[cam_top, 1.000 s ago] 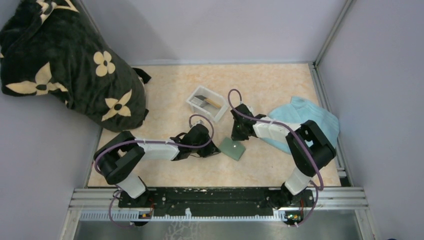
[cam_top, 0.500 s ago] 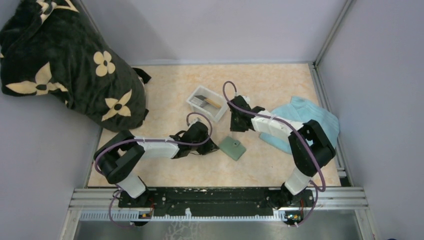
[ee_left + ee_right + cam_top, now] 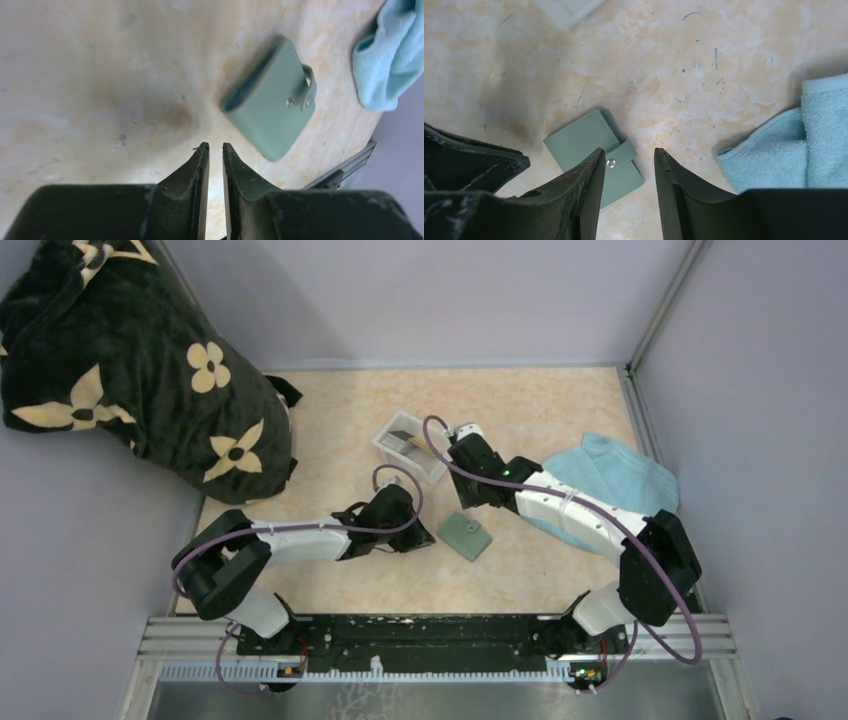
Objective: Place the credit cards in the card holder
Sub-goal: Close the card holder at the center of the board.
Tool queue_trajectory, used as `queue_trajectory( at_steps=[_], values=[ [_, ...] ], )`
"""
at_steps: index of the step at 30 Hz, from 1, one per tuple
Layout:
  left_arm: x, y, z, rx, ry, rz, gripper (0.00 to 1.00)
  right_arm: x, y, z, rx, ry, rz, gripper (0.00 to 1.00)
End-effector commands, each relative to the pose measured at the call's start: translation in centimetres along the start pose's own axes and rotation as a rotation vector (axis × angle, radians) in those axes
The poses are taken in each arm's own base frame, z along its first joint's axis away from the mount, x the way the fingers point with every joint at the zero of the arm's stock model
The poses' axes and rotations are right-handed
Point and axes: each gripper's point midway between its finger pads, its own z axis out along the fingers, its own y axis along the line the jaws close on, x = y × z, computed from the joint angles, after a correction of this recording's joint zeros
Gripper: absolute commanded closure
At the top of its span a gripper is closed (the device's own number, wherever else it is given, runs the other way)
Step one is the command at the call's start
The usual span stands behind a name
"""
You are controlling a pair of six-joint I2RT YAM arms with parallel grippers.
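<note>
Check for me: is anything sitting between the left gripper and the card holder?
Nothing visible. Only bare table lies between the left gripper and the card holder, which lies closed, its strap unsnapped, just ahead of the fingertips.

Soft, even overhead light fills the top view: the pale marbled beige tabletop (image 3: 540, 410) is bright, with only faint, soft-edged shadows, while the black blanket with cream flowers (image 3: 130, 370) loses detail in its folds. From the left wrist, the tabletop looks hazy and the folded grey-green card holder (image 3: 272, 102) slightly smeared, a brownish shadow to its left. The right wrist view is sharp on surface scratches; the right gripper (image 3: 629, 157) is underexposed, nearly black.
</note>
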Motion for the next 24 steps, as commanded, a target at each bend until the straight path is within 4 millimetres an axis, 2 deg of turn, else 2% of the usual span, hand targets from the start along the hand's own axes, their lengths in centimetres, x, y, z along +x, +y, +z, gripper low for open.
queue_trajectory(
  at_steps=[1,6,10,18,24],
  values=[
    [2.3,-2.1,-1.0,0.068,0.054,0.070,0.78,0.2,1.3,-1.9,-0.016,-0.019,-0.156,0.58],
    [4.7,-1.6,0.0,0.054,0.099,0.077,0.78,2.1,2.8,-1.7,-0.036,-0.005,-0.220,0.57],
    [5.9,-0.9,0.9,0.044,0.116,0.042,0.78,3.5,2.8,-1.4,-0.036,0.030,-0.240,0.57],
    [7.0,1.2,2.6,-0.004,0.113,-0.046,0.78,6.2,3.1,-0.2,-0.049,0.092,-0.269,0.56],
    [6.8,2.4,2.9,-0.021,0.078,-0.137,0.78,6.9,2.8,0.7,-0.028,0.099,-0.280,0.56]
  ],
)
